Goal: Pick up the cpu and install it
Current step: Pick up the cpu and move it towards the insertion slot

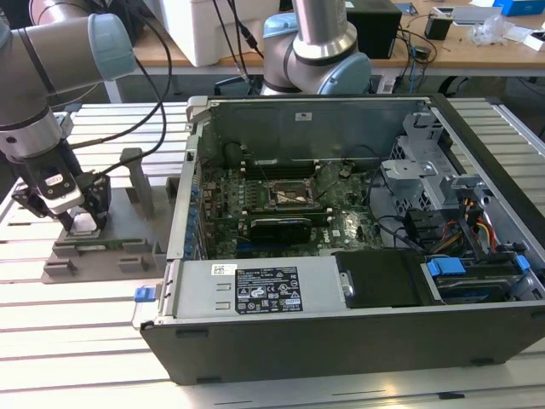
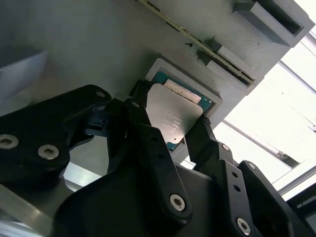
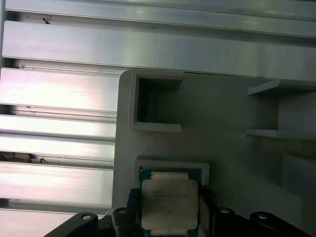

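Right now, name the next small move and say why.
Probably lift the cpu gently: the gripper has closed on it, and it lies flat in the grey fixture's pocket.

Tabletop [image 1: 77,341]: fixture [image 1: 106,247] sits near the edge on the exterior view's left. PC case [image 1: 341,332] is just beside it, taking the middle and the exterior view's right. cpu [image 1: 83,223] [image 2: 173,116] [image 3: 169,202] lies flat in a recess of the fixture, claw [image 1: 81,223] directly over it. Inside the case: motherboard [image 1: 247,234] on the floor, socket [image 1: 292,198] mid-board, power supply [image 1: 264,290] along the near wall, drive cage [image 1: 426,162] toward the exterior view's right. Another arm's base [image 1: 319,60] stands behind the case, past the far edge.
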Tool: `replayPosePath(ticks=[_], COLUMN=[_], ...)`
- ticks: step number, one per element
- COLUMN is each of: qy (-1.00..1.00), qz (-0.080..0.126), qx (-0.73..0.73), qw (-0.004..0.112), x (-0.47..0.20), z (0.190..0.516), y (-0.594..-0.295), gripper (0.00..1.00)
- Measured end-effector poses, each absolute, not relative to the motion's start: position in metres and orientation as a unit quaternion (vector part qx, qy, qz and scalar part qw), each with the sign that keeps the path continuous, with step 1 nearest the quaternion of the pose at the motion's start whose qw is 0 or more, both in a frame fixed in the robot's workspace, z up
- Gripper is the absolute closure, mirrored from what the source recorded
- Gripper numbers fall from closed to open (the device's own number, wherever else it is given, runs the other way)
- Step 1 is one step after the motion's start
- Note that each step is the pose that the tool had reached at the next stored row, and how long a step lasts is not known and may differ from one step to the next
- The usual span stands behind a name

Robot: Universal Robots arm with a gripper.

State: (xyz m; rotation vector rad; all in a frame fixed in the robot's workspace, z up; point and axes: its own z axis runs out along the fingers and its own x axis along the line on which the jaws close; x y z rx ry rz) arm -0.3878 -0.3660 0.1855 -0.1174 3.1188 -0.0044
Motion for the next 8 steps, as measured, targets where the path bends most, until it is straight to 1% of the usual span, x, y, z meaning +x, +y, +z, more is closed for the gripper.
replayPosePath(ticks=[1, 4, 8], qy=[0.999, 0.999, 0.999], qz=[-0.001, -0.001, -0.001], qx=[-0.038, -0.038, -0.038], qw=[0.010, 0.010, 0.010], x=[-0.388, -0.388, -0.388], z=[0.186, 0.211, 0.234], y=[-0.366, -0.366, -0.366], gripper=[0.45, 0.45, 0.45])
